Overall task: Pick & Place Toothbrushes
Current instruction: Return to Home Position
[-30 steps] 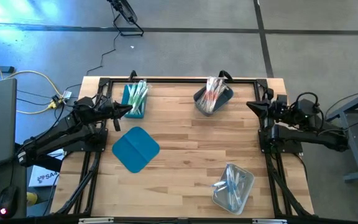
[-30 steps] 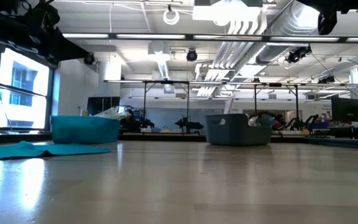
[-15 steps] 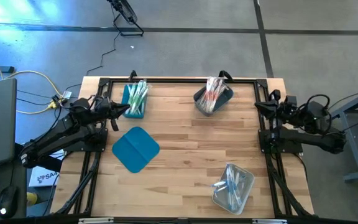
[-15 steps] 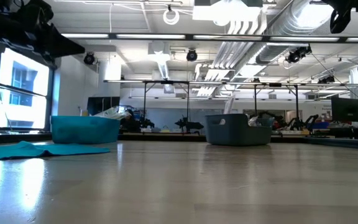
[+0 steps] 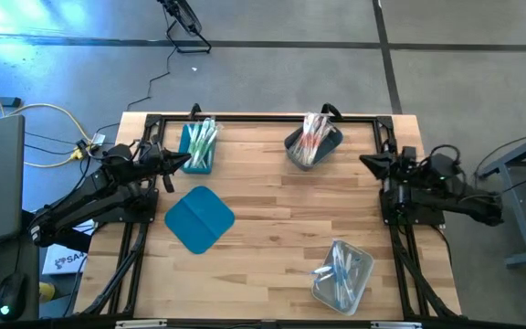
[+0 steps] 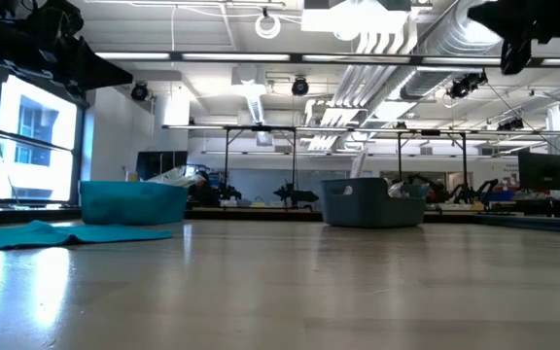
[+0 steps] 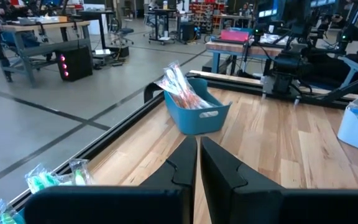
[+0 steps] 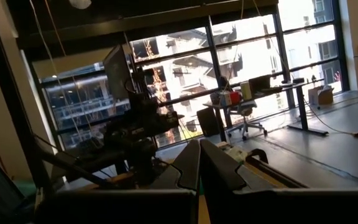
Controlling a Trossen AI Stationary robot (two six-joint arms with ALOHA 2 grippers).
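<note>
Right of the dark grey bin (image 5: 329,143), at the table (image 5: 272,228) edge, the right gripper (image 5: 366,162) hangs with fingers pinched narrow, holding nothing — the nearer arm to that bin. Orange toothbrushes (image 5: 310,135) stand bundled inside it, long axes tilted toward the far rim, lying to that gripper's left. Well left of the grey bin the left gripper (image 5: 186,163) sits just beside the teal bin (image 5: 204,167) of green toothbrushes (image 5: 204,137), fingers nearly together, empty too. Count: three bins, one teal cloth (image 5: 199,219), two arms — blue toothbrushes (image 5: 336,270) fill the clear bin (image 5: 361,260), nearward of the grey one. Each bundle's too dense to tally; no loose brush shows.
</note>
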